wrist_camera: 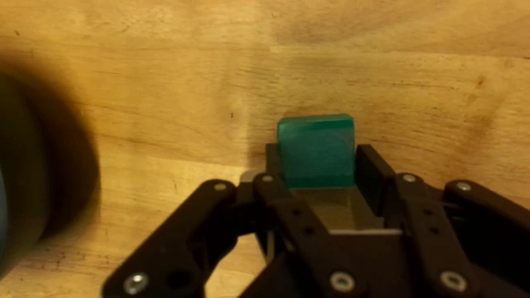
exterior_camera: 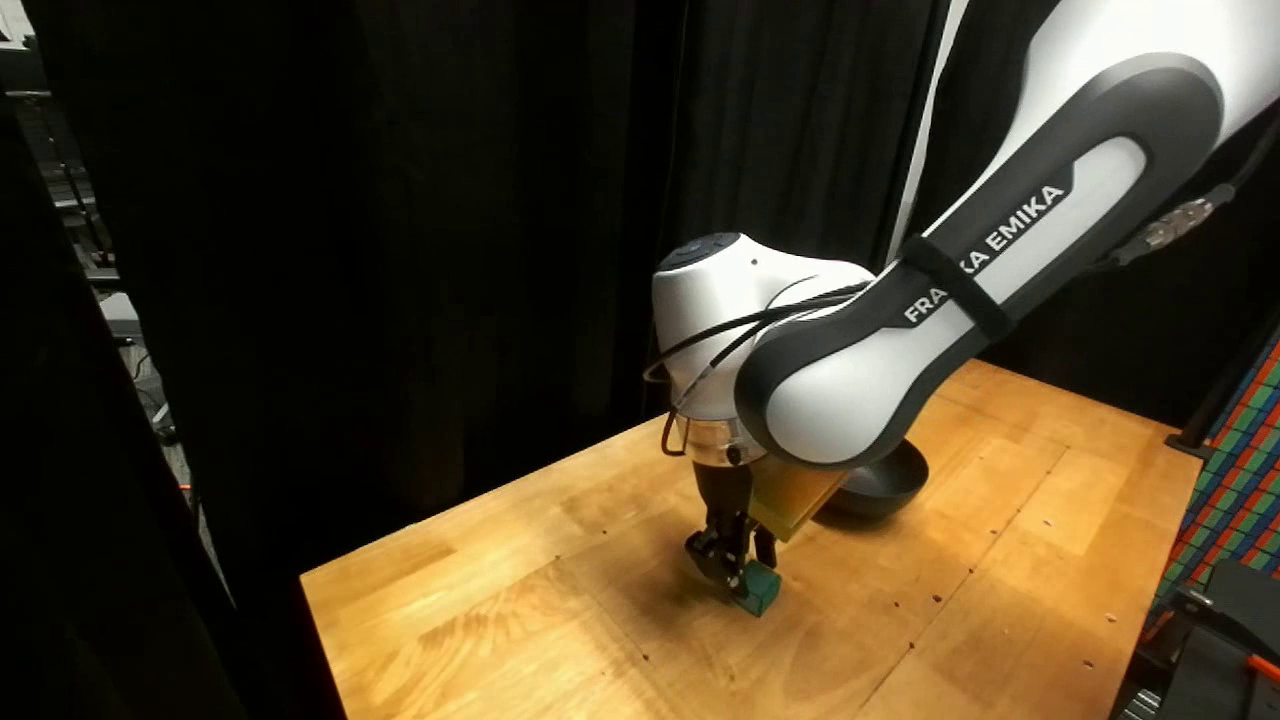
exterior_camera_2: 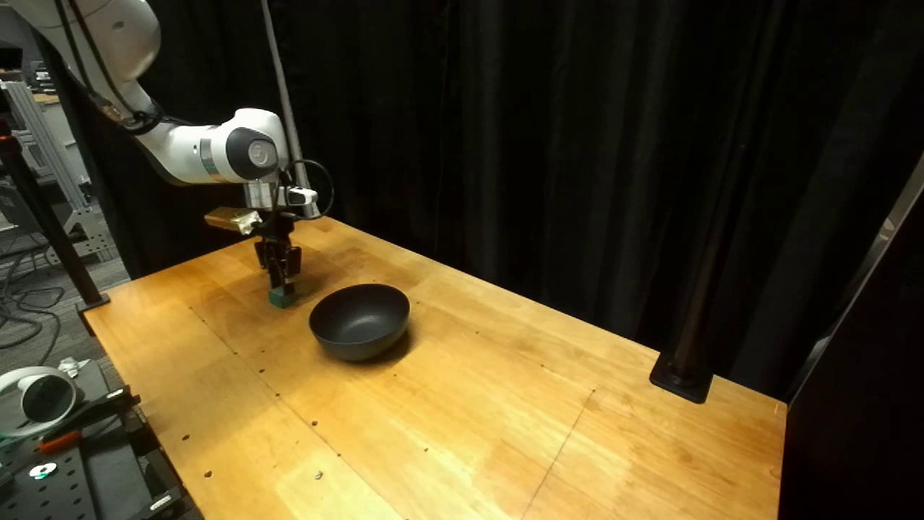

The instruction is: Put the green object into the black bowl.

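The grip looks made, while the delivery is all to come: the teal-green block (wrist_camera: 316,154) is outside the black bowl (exterior_camera_2: 361,312), near its wall but not touching it, as both exterior views show. The Robotiq gripper (wrist_camera: 319,159) points down beside the bowl, and in the wrist view its fingers (wrist_camera: 374,178) bear on two opposite faces of the block, with no gap that I can make out — so I take them to be clamped on it. The block is low, well under the level of the bowl's rim, either touching the wooden worktop (exterior_camera_2: 541,404) beside the bowl or just above it; I cannot tell which, so I would not count the lift as done. The bowl stands upright with its mouth facing up, and nothing seems to block the way over its near edge. By my judgement the task is about half through: reaching and gripping are done, and what is left is to raise the block above the bowl's rim, carry it across to the bowl's middle, lower it a little and part the fingers — then draw back from the bowl without catching its edge.
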Available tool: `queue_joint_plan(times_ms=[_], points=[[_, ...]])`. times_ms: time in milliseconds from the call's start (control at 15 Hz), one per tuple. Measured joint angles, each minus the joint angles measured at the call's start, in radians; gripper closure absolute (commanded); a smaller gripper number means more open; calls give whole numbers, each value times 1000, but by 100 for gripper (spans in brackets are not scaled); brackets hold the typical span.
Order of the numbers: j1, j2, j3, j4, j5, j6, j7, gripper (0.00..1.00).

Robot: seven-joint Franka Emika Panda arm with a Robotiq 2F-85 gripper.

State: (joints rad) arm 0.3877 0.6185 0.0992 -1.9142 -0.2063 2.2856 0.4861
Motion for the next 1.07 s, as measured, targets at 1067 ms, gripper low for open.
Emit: queue_joint_plan(times_ms=[1067], points=[[-28,-206,-118,10,-164,-172,-2,80]])
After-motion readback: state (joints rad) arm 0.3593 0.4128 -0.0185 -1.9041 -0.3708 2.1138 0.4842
